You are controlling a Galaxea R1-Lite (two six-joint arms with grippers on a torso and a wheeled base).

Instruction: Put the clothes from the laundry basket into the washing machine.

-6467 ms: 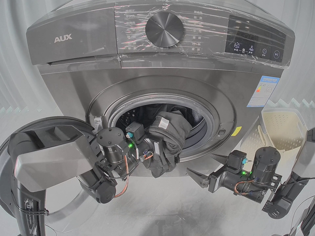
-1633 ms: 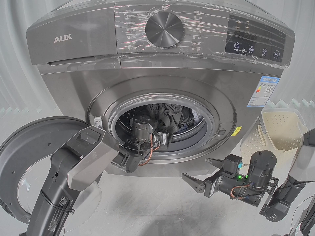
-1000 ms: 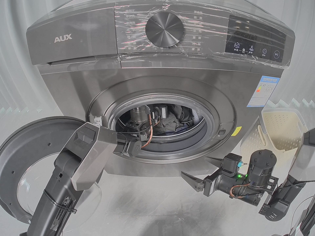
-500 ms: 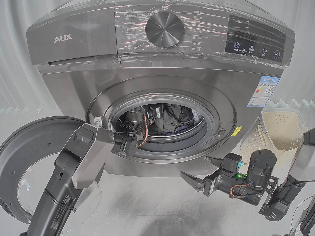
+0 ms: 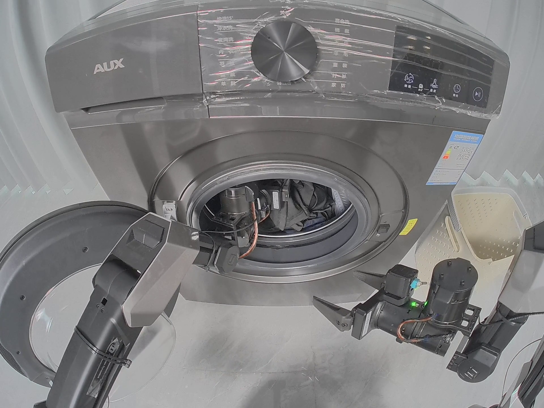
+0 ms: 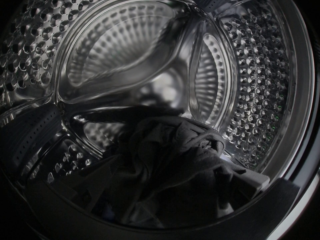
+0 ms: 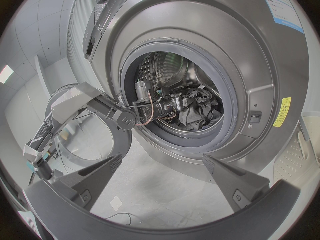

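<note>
A heap of dark clothes (image 5: 300, 202) lies at the bottom of the washing machine's drum (image 6: 256, 74), and up close it is a crumpled pile (image 6: 166, 164). My left arm passes through the round door opening (image 5: 374, 211). Its wrist (image 5: 241, 205) is inside the drum, and my left gripper (image 5: 277, 195) ends right against the pile (image 7: 196, 109). My right gripper (image 5: 335, 288) hangs open and holds nothing, low in front of the machine and below the opening's right side; its two dark fingers (image 7: 100, 170) are spread wide. The cream laundry basket (image 5: 493, 222) stands on the right.
The machine's round door (image 5: 34, 267) is swung open to the left, behind my left arm. The basket's perforated side (image 7: 298, 150) sits close to my right arm. Grey bare floor (image 5: 272, 352) stretches in front of the machine.
My left arm has carried the dark garment from the door's rim into the drum. In the last second its wrist only shifted slightly. The right arm has stayed put.
</note>
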